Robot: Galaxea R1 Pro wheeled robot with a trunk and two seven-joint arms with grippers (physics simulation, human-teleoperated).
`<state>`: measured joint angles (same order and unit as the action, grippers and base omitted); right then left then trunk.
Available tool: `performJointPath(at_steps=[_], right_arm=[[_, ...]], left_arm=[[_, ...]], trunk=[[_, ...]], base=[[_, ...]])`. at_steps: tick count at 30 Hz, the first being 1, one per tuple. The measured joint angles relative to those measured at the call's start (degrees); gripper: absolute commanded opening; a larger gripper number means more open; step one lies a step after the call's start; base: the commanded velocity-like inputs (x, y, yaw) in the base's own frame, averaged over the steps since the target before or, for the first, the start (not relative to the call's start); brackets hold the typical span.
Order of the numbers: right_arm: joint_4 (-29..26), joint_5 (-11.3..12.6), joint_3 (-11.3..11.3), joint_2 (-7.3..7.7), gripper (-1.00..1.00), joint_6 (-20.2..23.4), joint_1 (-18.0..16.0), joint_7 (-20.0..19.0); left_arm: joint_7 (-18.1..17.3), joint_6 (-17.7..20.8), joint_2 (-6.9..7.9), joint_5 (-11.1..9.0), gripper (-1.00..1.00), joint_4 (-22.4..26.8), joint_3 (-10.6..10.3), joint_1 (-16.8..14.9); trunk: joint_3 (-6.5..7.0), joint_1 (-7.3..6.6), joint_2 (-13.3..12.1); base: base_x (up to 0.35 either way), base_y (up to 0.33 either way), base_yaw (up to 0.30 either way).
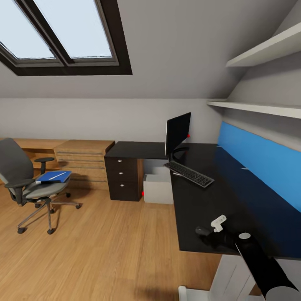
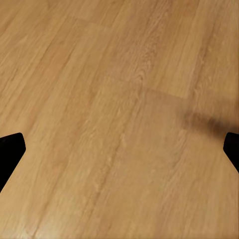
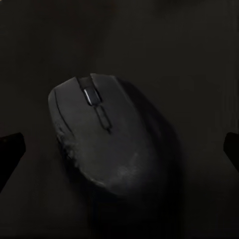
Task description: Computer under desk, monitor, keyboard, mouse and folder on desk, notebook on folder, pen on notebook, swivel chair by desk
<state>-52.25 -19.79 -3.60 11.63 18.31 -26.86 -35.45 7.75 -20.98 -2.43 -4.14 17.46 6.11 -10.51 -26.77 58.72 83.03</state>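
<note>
The mouse [image 3: 107,137] lies on the black surface [image 1: 217,196] between the two right fingers [image 3: 10,154], which stand wide apart with a clear gap on each side of it, touching nothing. In the right wrist view its long axis runs at a slant across the gap, the scroll wheel end pointing away from the wrist and tilted toward one finger. In the head view the mouse [image 1: 202,230] sits near the surface's front edge, just ahead of the right gripper [image 1: 213,234], at the far end of the right arm.

Well beyond the fingers along the surface lies the keyboard [image 1: 189,174], its long axis running diagonally, and just past it the monitor [image 1: 177,133] stands upright, seen almost edge-on. Below the surface, beside the dark drawer unit [image 1: 123,177], a pale grey computer [image 1: 159,188] rests on the floor.

Far off on the wooden floor [image 1: 104,246], the swivel chair [image 1: 29,184] carries a blue folder [image 1: 53,177] on its seat, with a thin white object lying on top of it.

The left fingers [image 2: 10,152] hang wide open over bare floorboards, holding nothing.
</note>
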Motion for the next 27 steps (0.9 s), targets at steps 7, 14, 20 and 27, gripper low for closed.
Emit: performJointPath(at_steps=[7,14,20,27], right_arm=[[0.6,0.0,0.0,0.0,1.0,0.0,0.0,0.0],[0.6,0.6,0.0,0.0,1.0,0.0,0.0,-0.1],[0.6,0.4,0.0,0.0,1.0,0.0,0.0,-0.1],[0.5,0.4,0.0,0.0,1.0,0.0,0.0,-0.1]], left_arm=[[0.0,0.0,0.0,0.0,1.0,0.1,0.0,0.0],[-0.1,0.0,0.0,0.0,1.0,0.1,0.0,0.0],[-0.2,0.0,0.18,0.0,1.0,0.1,-0.1,0.0],[-0.2,-0.1,0.33,0.1,1.0,0.1,-0.1,0.0]], trunk=[[-1.26,1.54,2.8],[-1.43,1.76,3.2],[-1.44,1.76,3.2],[-1.44,1.76,3.2]], base=[[0.0,0.0,0.0],[0.0,0.0,0.0],[0.0,0.0,0.0],[0.033,0.0,0.0]])
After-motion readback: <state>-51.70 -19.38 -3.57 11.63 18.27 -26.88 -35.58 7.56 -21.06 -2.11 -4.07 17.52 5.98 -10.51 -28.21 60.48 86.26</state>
